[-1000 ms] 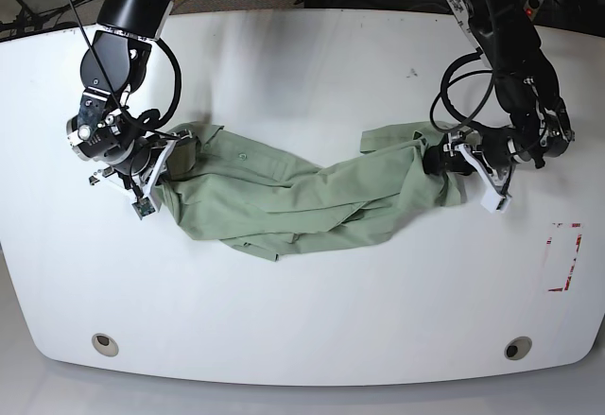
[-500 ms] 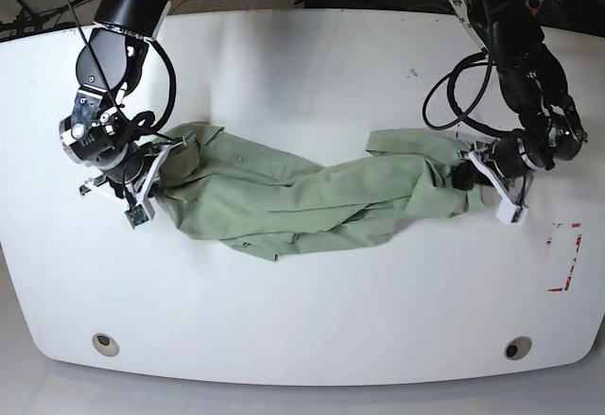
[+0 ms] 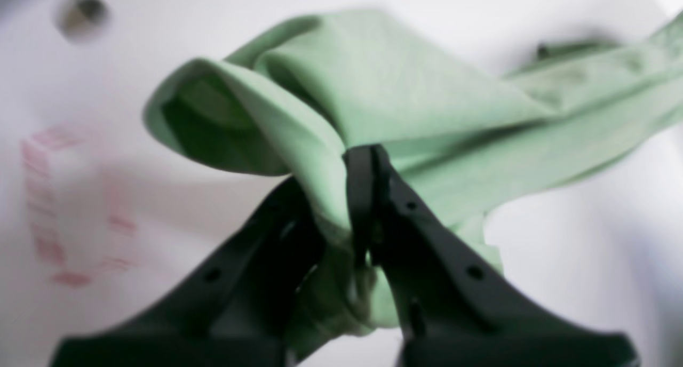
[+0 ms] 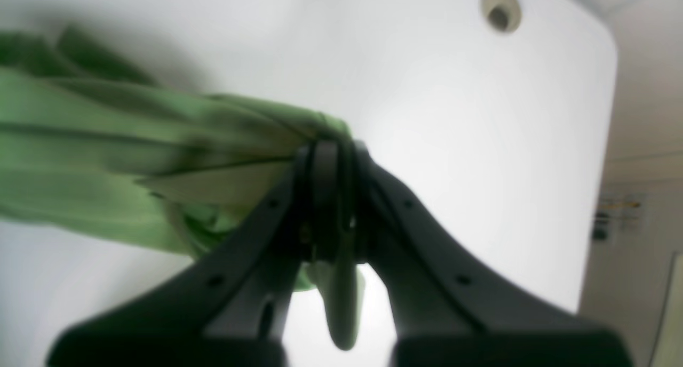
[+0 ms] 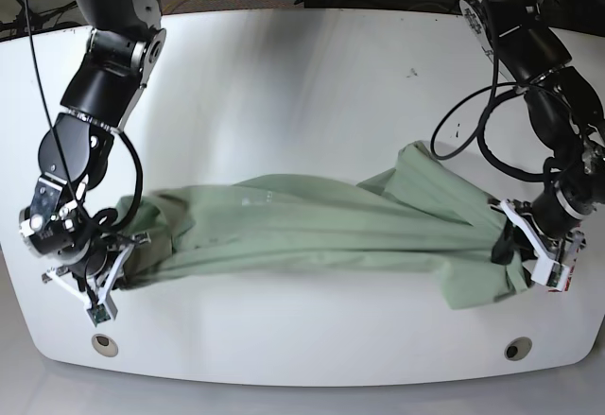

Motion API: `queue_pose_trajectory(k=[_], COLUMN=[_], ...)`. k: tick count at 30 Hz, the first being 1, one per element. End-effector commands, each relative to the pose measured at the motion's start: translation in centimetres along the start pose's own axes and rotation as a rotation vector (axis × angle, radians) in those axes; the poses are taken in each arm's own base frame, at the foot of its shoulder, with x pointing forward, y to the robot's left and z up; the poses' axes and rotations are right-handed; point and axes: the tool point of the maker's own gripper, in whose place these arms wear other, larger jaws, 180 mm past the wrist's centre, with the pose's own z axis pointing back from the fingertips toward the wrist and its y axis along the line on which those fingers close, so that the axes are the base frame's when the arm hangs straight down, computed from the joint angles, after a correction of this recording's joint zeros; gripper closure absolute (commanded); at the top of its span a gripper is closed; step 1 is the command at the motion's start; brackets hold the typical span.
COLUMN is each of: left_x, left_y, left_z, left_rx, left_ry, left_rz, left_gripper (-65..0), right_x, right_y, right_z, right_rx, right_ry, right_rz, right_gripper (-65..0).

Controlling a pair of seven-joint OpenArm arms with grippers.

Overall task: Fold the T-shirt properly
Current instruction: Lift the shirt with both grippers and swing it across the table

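T-shirt (image 5: 312, 231) blurred in base view; collar, placket indistinct; both wrist views soft, arms cropped.
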Motion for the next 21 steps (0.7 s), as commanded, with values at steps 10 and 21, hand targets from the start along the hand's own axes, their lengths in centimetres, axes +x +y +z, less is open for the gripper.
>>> queue_pose_trajectory(k=[10,21], left_x=[13.1,18.2], left_y=[5.4,6.7], left_z=[5.0,7.9], left_rx=[0.164,0.226], left_ry=[-0.249,-0.321], left_rz=[-0.158,-0.247], left_gripper=[0.0,0.0], right_x=[12.6,18.4], right_y=[-7.0,-9.6], right_z=[5.9,11.0], right_rx=[-0.162,-0.24], right_ry=[-0.173,-0.253], right_rz=[0.072,0.089], right_gripper=[0.0,0.0])
